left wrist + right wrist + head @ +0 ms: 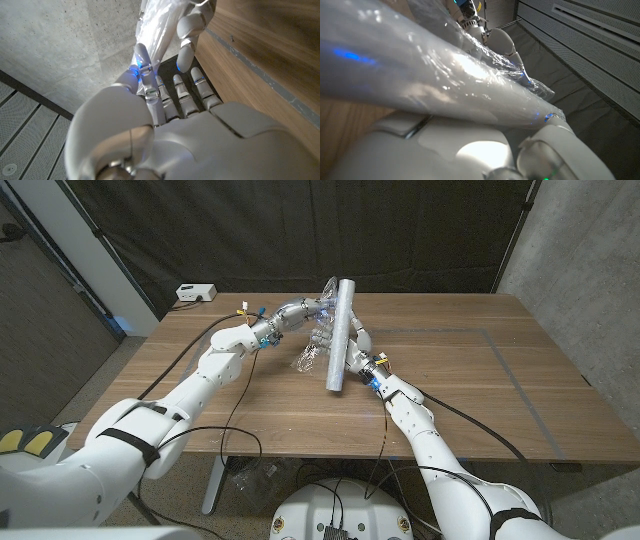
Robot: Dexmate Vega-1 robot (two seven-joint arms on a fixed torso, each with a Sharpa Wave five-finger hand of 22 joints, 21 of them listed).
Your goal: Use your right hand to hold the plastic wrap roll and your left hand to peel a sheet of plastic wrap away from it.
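The right hand is gripping the roll, holding it tilted up off the table near its middle, while the left hand, beside the roll's top end, is pinching a crumpled sheet of wrap hanging off the roll.

obstacle: tilted roll mid-table | free: bare table right
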